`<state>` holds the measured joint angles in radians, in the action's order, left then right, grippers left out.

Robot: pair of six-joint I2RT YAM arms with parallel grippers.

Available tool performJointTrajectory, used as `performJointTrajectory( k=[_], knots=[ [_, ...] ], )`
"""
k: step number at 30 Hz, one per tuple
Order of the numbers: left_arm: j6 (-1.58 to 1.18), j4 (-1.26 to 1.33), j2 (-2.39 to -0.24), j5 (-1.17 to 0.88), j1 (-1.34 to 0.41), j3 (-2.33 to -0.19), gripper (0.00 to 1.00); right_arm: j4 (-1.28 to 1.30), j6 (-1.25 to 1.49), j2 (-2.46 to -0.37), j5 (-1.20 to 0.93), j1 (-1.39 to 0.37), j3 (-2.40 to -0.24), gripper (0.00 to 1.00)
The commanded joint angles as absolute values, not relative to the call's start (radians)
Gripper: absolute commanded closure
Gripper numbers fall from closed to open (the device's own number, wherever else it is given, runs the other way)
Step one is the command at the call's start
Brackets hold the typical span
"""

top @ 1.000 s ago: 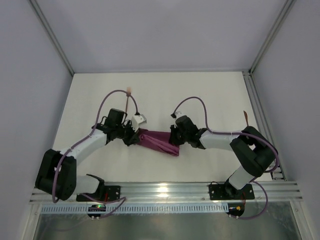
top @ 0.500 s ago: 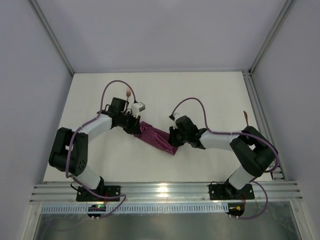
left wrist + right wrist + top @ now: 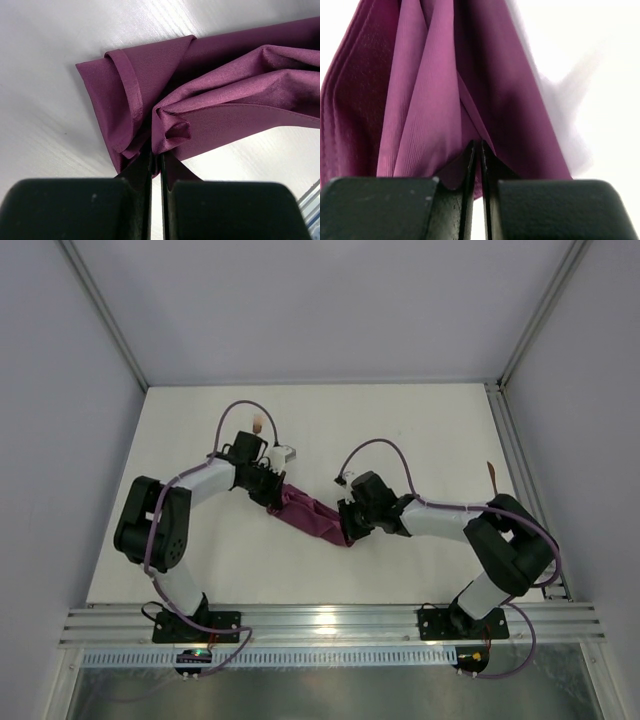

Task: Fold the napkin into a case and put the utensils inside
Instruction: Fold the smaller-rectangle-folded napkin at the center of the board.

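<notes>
**napkin pinched at both ends, utensils lying apart from it**

found the napkin (image 3: 312, 515) bunched into a long, rumpled magenta-purple band on the white worktop (image 3: 420, 430), slanting from far-left to near-right. not yet folded into a neat case.

saw the left claw (image 3: 272, 495) at the napkin's far-left end, pressed together on the cloth. confirmed this in the left wrist view: left claw (image 3: 156, 165) shut to a thin slit, with a gathered fold of the napkin (image 3: 225, 100) nipped between its black tips. noted there a flat folded corner with a turned hem beside the pinch, and looser folds trailing off toward the napkin's other end.

saw the right claw (image 3: 347, 523) at the napkin's near-right end, touching the cloth. checked the right wrist view: right claw (image 3: 477, 155) almost closed, only a hairline gap left, with pleats of the napkin (image 3: 420, 100) running down into that gap and fanning out beyond it.

spotted the fork (image 3: 258, 423) beyond the napkin's far-left end, past the left claw, showing only its pale rosy head beside a looping purple cable (image 3: 232, 412). spotted the second utensil (image 3: 491, 472), a thin copper-brown piece, well apart from the napkin's near-right end, toward the worktop's right edge. could not tell its kind at that size. found neither utensil touching the napkin.
</notes>
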<state>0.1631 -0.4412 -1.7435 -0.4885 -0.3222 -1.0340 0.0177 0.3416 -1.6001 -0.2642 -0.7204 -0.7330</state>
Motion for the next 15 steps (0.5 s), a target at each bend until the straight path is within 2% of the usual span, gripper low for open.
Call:
performJointTrajectory(
  k=[1,7,10,13,14,15],
  knots=[
    [0.205,-0.476,-1.721,-0.404,-0.36,-1.052,1.0,0.094,0.327,-1.546,-0.252,-0.701,-0.749,0.89],
    [0.249,-0.466,-1.709,-0.316,-0.436,-1.032,1.0,0.178,0.348,-1.439,-0.103,-0.681,-0.756,0.83],
    [0.249,-0.465,-1.717,-0.304,-0.437,-1.032,1.0,0.262,0.336,-1.352,0.026,-0.675,-0.776,0.74],
    [0.253,-0.46,-1.713,-0.299,-0.44,-1.026,1.0,0.33,0.284,-1.27,0.17,-0.669,-0.805,0.62],
    [0.252,-0.462,-1.712,-0.299,-0.445,-1.023,1.0,0.328,0.244,-1.252,0.195,-0.67,-0.811,0.55],
    [0.252,-0.462,-1.707,-0.301,-0.446,-1.022,1.0,0.313,0.22,-1.221,0.199,-0.669,-0.818,0.53]
  ],
)
